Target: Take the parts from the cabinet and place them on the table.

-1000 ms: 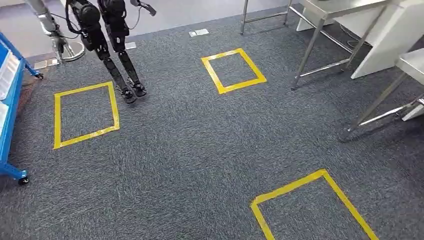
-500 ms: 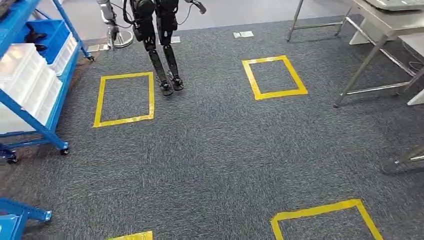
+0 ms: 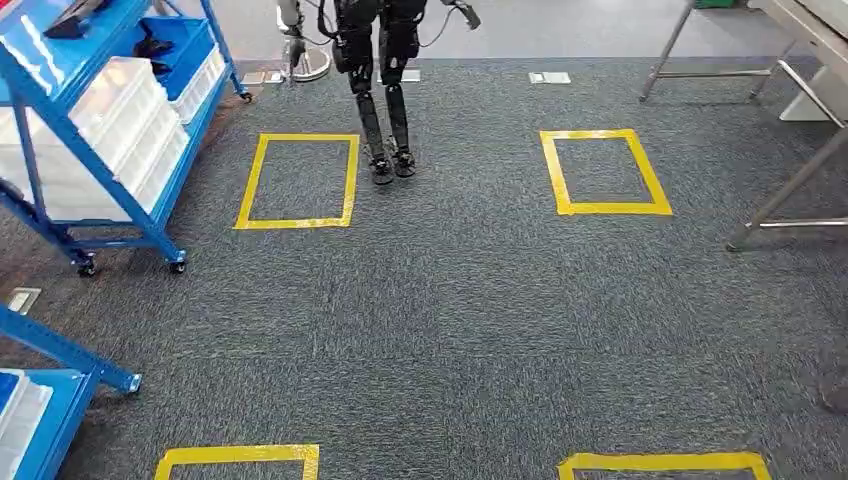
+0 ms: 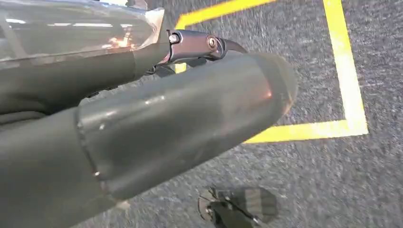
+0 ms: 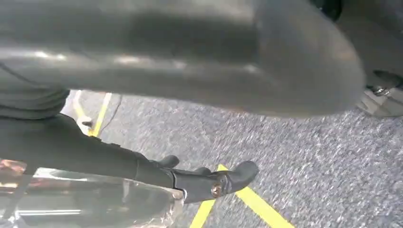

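Note:
The blue wheeled cabinet (image 3: 28, 85) stands at the left of the head view, holding white bins (image 3: 115, 105) and a blue bin (image 3: 190, 50) with dark parts (image 3: 152, 45) in it. A steel table leg (image 3: 790, 185) stands at the right edge. My left hand (image 4: 190, 128) hangs over the carpet, its thick grey thumb and a dark finger (image 4: 195, 43) apart, with nothing in it. My right hand (image 5: 190, 71) hangs the same way, its dark finger (image 5: 214, 183) away from the thumb, holding nothing.
Another black legged robot (image 3: 385, 60) stands at the back by a yellow tape square (image 3: 248, 180). More taped squares (image 3: 650, 170) mark the grey carpet. A second blue cart (image 3: 60, 355) pokes in at the lower left.
The camera has turned left: the whole scene slid right, the blue cabinet came into view and the steel table slipped toward the right edge.

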`<action>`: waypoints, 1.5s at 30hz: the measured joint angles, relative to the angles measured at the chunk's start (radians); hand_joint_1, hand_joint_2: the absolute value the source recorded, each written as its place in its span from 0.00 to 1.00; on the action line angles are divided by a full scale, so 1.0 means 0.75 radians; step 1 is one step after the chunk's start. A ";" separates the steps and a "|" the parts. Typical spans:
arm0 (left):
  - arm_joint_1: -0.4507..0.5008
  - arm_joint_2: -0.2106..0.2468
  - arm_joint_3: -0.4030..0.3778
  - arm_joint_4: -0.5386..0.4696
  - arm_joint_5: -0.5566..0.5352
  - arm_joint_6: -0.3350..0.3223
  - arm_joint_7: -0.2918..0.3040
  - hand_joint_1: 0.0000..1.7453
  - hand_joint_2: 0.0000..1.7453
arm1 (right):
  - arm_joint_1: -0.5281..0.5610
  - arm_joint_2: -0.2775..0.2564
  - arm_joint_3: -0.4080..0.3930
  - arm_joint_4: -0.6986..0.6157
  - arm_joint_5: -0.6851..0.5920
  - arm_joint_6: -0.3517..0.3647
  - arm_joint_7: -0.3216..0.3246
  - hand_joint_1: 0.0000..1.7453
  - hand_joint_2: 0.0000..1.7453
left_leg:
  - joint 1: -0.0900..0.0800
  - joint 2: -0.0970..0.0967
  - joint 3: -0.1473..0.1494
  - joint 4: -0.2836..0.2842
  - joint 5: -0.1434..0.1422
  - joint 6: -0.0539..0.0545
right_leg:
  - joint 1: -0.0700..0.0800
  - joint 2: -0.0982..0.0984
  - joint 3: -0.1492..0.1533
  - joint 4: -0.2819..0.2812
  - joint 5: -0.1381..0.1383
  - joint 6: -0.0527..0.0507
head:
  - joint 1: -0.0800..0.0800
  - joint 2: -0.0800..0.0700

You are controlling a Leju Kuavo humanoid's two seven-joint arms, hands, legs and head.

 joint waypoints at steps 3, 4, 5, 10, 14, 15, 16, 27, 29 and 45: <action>0.004 0.002 -0.001 0.000 -0.013 -0.016 0.000 0.00 0.00 | -0.013 0.006 -0.003 -0.001 -0.017 -0.016 0.003 0.00 0.00 | 0.003 -0.051 0.012 -0.025 0.016 0.034 | 0.010 -0.037 0.014 0.002 -0.011 0.022 | -0.003 0.000; 0.004 0.000 -0.001 0.001 -0.018 -0.021 -0.003 0.00 0.00 | -0.014 0.005 -0.005 0.000 -0.018 -0.016 0.003 0.00 0.00 | -0.001 -0.059 0.016 -0.032 0.020 0.040 | -0.009 0.035 0.012 0.032 -0.027 0.026 | -0.002 0.000; 0.001 0.002 -0.001 0.000 -0.025 -0.023 -0.007 0.00 0.00 | -0.012 0.006 -0.010 0.000 -0.021 -0.016 0.003 0.00 0.00 | 0.003 -0.074 0.014 -0.033 0.026 0.053 | -0.011 0.094 -0.026 0.108 -0.068 0.019 | 0.001 0.000; -0.006 0.003 -0.009 0.000 -0.054 -0.047 -0.028 0.00 0.00 | 0.001 0.005 -0.031 0.001 -0.041 -0.016 0.010 0.00 0.00 | 0.002 -0.178 0.012 -0.030 0.028 0.056 | -0.025 0.143 -0.176 0.367 -0.126 0.042 | 0.005 0.000; -0.010 0.000 -0.025 0.000 -0.082 -0.063 -0.027 0.00 0.00 | -0.002 0.001 -0.048 0.000 -0.064 -0.017 0.010 0.00 0.00 | -0.005 -0.248 0.009 -0.012 0.018 0.026 | -0.038 0.247 -0.035 0.012 0.022 0.066 | 0.005 0.000; -0.010 -0.001 -0.030 0.000 -0.085 -0.065 -0.027 0.00 0.00 | -0.001 -0.001 -0.055 0.001 -0.069 -0.017 0.008 0.00 0.00 | -0.004 -0.255 0.008 -0.015 0.019 0.019 | -0.040 0.226 -0.034 0.013 0.024 0.051 | 0.001 0.000; -0.008 -0.002 -0.037 0.000 -0.091 -0.067 -0.027 0.00 0.00 | -0.005 -0.002 -0.060 0.001 -0.072 -0.017 0.006 0.00 0.00 | 0.000 -0.266 0.007 -0.021 0.018 0.013 | -0.032 0.219 -0.030 0.013 0.022 0.044 | 0.001 0.000; -0.028 -0.015 -0.076 0.001 -0.135 -0.097 0.016 0.00 0.00 | -0.003 -0.014 -0.091 0.001 -0.104 -0.015 -0.006 0.00 0.00 | 0.010 -0.075 -0.076 0.155 -0.036 -0.013 | -0.028 0.047 -0.006 0.004 0.020 -0.012 | -0.012 0.000; -0.071 -0.025 -0.085 0.000 -0.140 -0.112 0.059 0.00 0.00 | -0.002 -0.019 -0.098 0.001 -0.105 -0.015 -0.020 0.00 0.00 | -0.007 0.055 0.003 0.003 -0.006 0.002 | -0.010 0.018 0.000 0.009 0.007 0.005 | -0.014 0.000; -0.188 -0.015 -0.099 -0.008 -0.107 -0.199 0.129 0.00 0.00 | -0.003 0.002 -0.024 0.006 0.041 -0.013 -0.017 0.00 0.00 | -0.005 -0.237 -0.004 -0.010 0.026 0.043 | -0.038 0.247 -0.042 0.021 0.016 0.078 | 0.008 0.000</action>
